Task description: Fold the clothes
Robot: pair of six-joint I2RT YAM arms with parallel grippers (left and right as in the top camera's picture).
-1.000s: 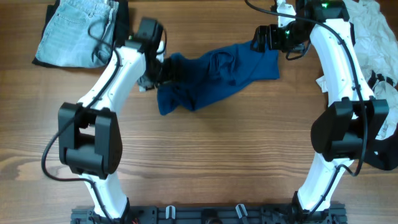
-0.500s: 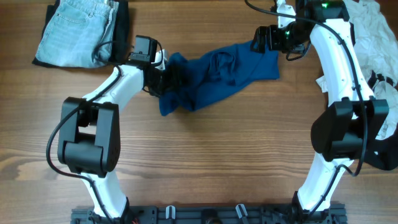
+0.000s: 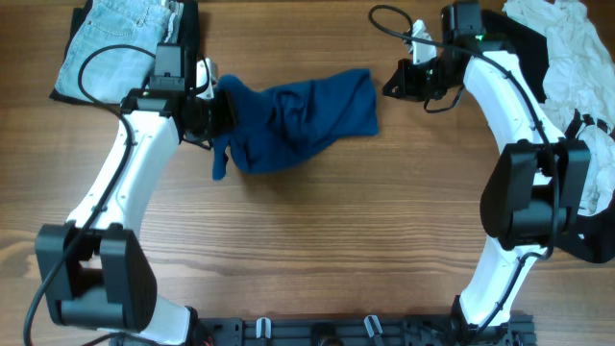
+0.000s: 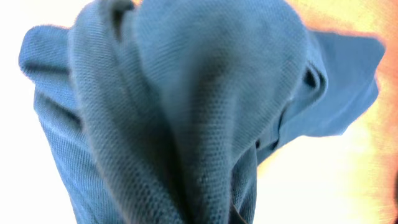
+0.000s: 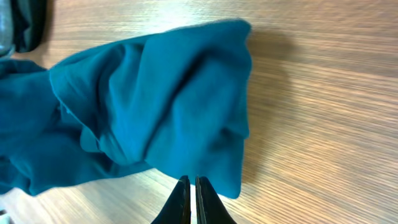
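Observation:
A crumpled blue shirt (image 3: 298,115) lies on the wooden table at the back middle. My left gripper (image 3: 219,113) is shut on the shirt's left end. In the left wrist view bunched blue fabric (image 4: 186,112) fills the frame and hides the fingers. My right gripper (image 3: 389,86) is shut and holds nothing. It is just right of the shirt's right edge, apart from the cloth. In the right wrist view its closed tips (image 5: 191,182) point at the bare wood in front of the shirt (image 5: 155,106).
Folded light jeans (image 3: 115,43) lie on a dark garment (image 3: 189,29) at the back left. A heap of white clothes (image 3: 567,48) sits at the back right. The left arm's cable loops over the jeans.
My left gripper has closed on the shirt's left end and dragged the shirt leftward. The right gripper has shut and now stands clear of the shirt's right edge.

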